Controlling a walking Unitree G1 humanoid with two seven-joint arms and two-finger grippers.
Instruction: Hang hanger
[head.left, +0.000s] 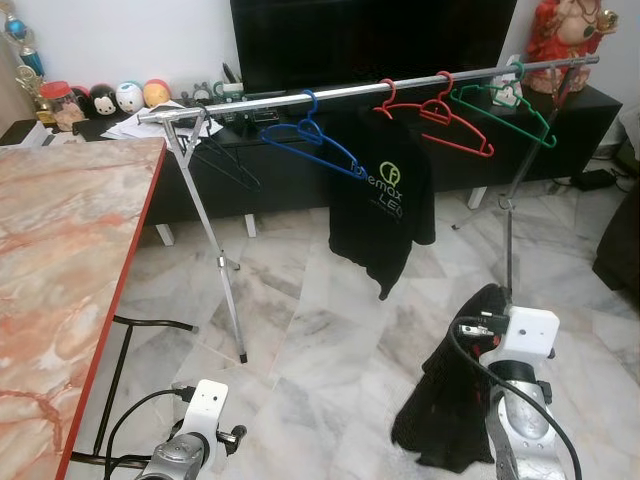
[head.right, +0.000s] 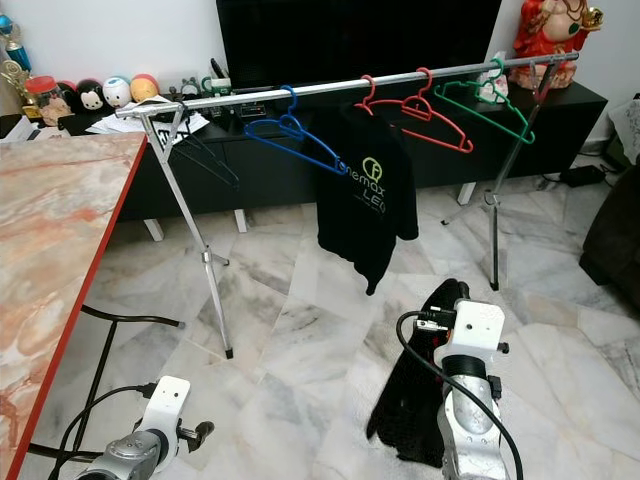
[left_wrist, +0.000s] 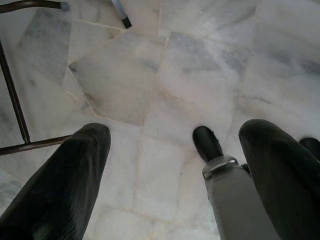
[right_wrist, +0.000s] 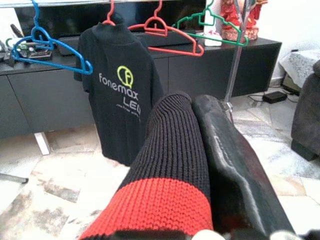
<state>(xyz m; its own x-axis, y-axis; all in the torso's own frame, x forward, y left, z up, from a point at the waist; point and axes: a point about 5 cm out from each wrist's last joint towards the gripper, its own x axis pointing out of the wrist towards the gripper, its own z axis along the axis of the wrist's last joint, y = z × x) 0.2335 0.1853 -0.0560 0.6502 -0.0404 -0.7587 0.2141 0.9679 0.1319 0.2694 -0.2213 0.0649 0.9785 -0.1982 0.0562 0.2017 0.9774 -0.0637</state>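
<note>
The right pincer (right_wrist: 210, 150) gripped a black-and-red knit garment (head.left: 450, 400), low and well short of the rail (head.left: 370, 88); hanging remained undone. The left pincer (left_wrist: 175, 165) hung open over the floor (left_wrist: 190, 75).

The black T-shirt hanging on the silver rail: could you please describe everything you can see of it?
The black T-shirt is short-sleeved, of soft-looking fabric, printed with a yellow-green round logo above pale lettering that reads "fonemax" in the right wrist view. It hangs on a red hanger hooked over the silver rail, between a blue hanger and another red hanger. It droops askew, one side lower, its hem clear of the marble floor. Neither gripper touches it.
</note>
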